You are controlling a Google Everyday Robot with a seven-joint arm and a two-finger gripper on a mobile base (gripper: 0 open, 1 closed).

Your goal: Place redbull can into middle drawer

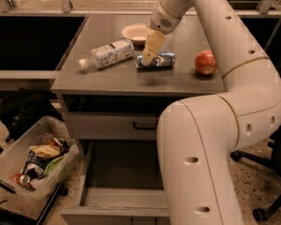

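The small, slim blue and silver redbull can (161, 60) is lying on its side on the grey metal bench (107, 81), between a white-labelled clear plastic bottle (107, 54) and a red apple (205, 62). The cream-coloured end effector (147, 57) is pointing down at the can's left end, its tip overlapping that end in the camera view. Whether it is touching the can cannot be told, but it is spread open. A shallow cream bowl (136, 32) is sitting just behind it. Below the bench top, the wide grey metal middle drawer (124, 168) is standing pulled out beneath a closed grey drawer front with a black handle (145, 124).
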